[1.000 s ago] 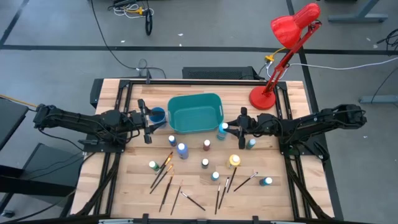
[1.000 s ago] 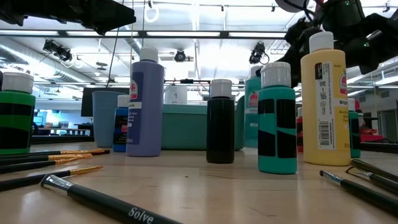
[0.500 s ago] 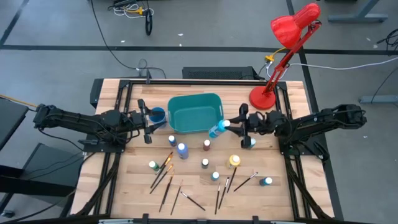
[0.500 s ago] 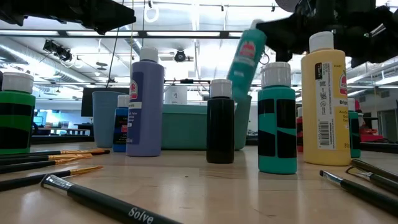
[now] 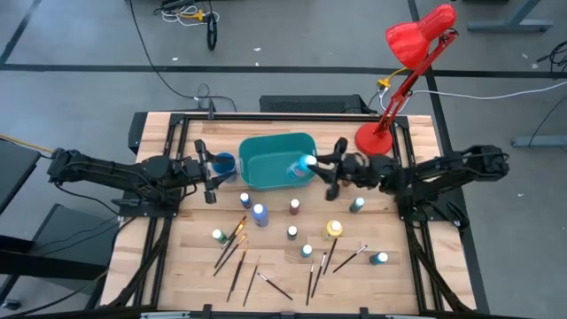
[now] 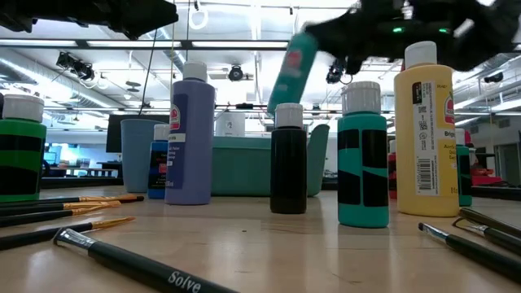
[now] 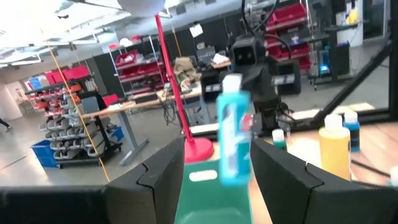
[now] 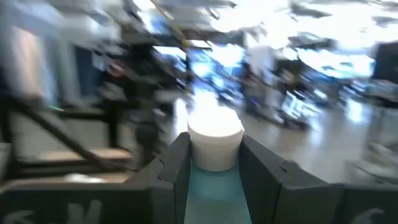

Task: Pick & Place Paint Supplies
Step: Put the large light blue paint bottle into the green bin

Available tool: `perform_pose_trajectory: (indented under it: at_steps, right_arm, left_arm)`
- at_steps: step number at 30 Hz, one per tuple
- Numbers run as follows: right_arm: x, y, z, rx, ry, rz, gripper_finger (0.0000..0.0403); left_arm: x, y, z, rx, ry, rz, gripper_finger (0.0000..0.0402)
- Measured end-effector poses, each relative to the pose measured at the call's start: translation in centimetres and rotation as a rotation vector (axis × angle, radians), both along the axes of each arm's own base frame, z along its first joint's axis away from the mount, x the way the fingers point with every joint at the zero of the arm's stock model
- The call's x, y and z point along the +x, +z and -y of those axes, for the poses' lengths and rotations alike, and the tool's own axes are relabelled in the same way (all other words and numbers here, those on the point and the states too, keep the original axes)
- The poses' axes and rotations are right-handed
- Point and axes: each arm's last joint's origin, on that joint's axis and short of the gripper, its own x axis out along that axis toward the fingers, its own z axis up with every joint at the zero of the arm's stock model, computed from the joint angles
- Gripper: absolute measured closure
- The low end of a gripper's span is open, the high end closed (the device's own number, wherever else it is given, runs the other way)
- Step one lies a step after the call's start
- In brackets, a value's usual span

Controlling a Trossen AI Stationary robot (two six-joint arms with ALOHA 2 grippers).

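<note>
We logged one teal paint bottle (image 5: 302, 165), tilted, clamped in the right gripper (image 5: 319, 166) above the right rim of the teal bin (image 5: 276, 177). The left gripper (image 5: 205, 164) hung spread and empty beside the bin's left edge, near the blue cup (image 5: 223, 163).

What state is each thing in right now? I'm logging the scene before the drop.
Right gripper: shut on the light-blue paint bottle.
Light-blue paint bottle with pale cap: held, tilted over the bin's right side.
Teal plastic bin: upright on the table.
Left gripper: open, holding nothing, left of the bin.
Yellow paint bottle: standing upright.
Thin dark-handled brushes: lying flat.
</note>
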Motion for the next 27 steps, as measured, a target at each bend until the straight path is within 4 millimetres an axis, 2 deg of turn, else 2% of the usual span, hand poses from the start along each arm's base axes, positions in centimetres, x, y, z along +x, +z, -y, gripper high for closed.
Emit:
perform_pose_trajectory:
  at_steps: [4, 7, 12, 27]
  right_arm:
    - [2.3, -0.7, 0.7, 0.008, -0.164, -0.173, 0.0293]
    - [3.2, -1.2, 1.4, 0.017, -0.258, -0.212, 0.0293]
    - [3.7, -2.1, 2.5, 0.042, -0.334, -0.235, 0.0293]
    - [4.2, -5.6, 5.3, 0.138, -0.419, -0.321, 0.0293]
  left_arm:
    - [0.0, 0.0, 0.0, -0.014, -0.001, 0.001, 0.0207]
    - [0.0, -0.1, 0.0, -0.013, -0.002, -0.006, 0.0207]
    - [0.0, -0.1, 0.0, -0.013, -0.002, -0.011, 0.0207]
    - [0.0, -0.1, 0.0, -0.015, -0.002, -0.009, 0.0207]
